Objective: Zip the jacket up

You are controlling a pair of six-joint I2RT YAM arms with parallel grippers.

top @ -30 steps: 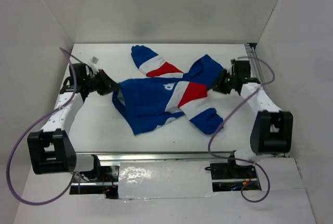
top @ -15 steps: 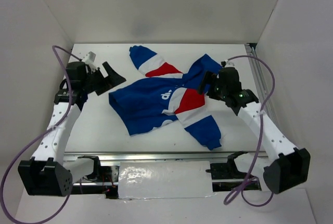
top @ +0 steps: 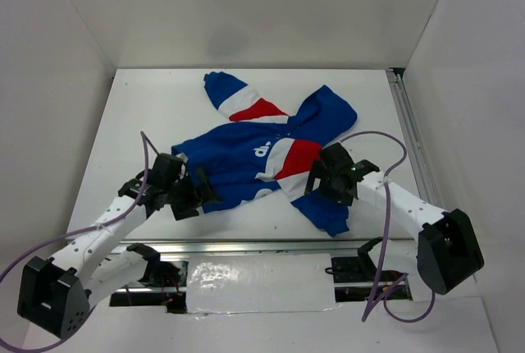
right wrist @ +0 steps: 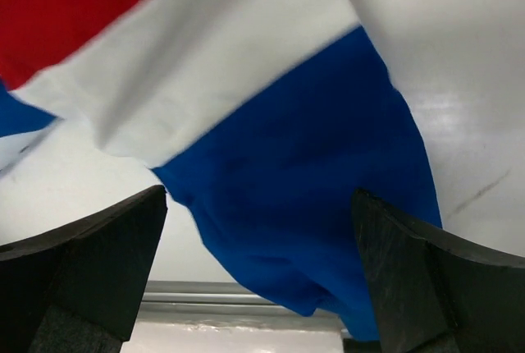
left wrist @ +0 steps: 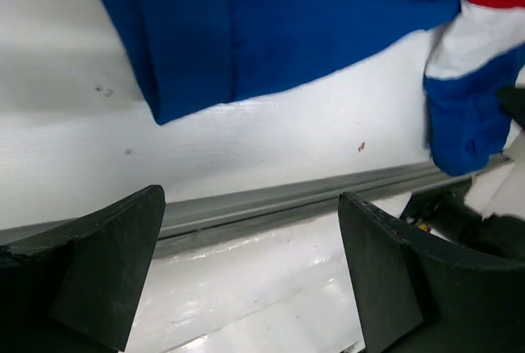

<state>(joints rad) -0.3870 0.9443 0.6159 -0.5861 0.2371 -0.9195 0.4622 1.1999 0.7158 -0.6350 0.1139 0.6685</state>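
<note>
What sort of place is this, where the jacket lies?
Probably a lab robot cell: a white table boxed in by plain white walls, left arm and right arm mounted at its near edge.

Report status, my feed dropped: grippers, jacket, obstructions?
Left gripper open, empty, beside jacket. Right gripper open, empty, over its near sleeve. Jacket spread on table, zipper unseen. Nothing blocking.
</note>
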